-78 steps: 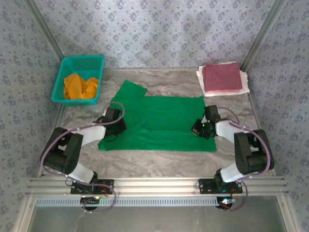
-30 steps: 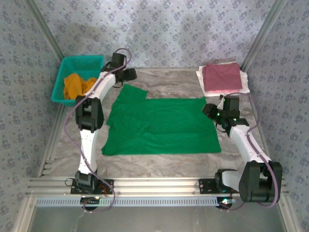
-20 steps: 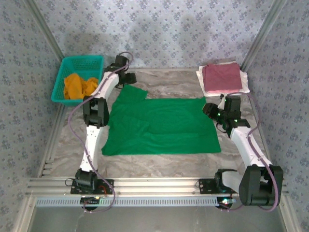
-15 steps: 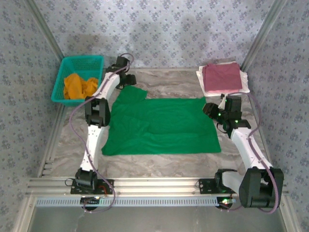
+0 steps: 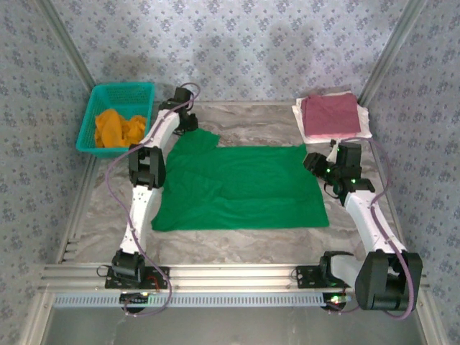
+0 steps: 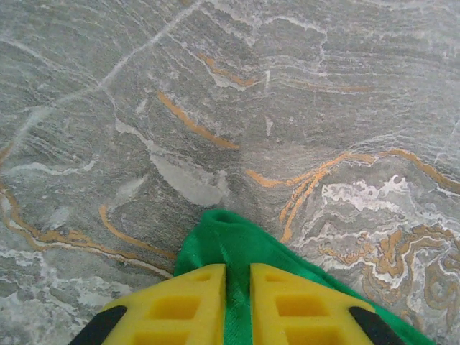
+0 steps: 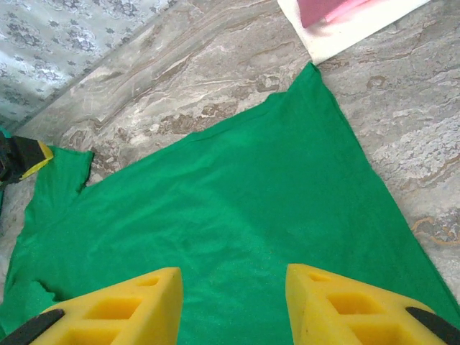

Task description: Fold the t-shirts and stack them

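- An aluminium rail (image 5: pixel 230 273) closes the near edge. Between it and the shirt's hem lies a bare strip of grey marbled counter (image 5: pixel 237 244) — open room from side to side.
- A bright green cloth t-shirt (image 5: pixel 244 187) lies spread flat in the middle of the counter, with bare stone on its left and right sides.
- The right arm (image 5: pixel 366 215) reaches to the shirt's right edge. The right jaws stand about half open over green cloth, with nothing between their yellow fingers (image 7: pixel 122 302). They do not touch the cloth.
- The left arm (image 5: pixel 147 169) stretches far — the left jaws are nearly together, pinching the tip of the shirt's sleeve (image 6: pixel 230 237) at its far left corner.
- At far left a teal plastic mesh basket (image 5: pixel 122 88) holds a crumpled orange t-shirt (image 5: pixel 118 129).
- At far right a folded maroon-pink t-shirt (image 5: pixel 330 115) lies on a white t-shirt (image 5: pixel 297 116), just beyond the green one's corner.
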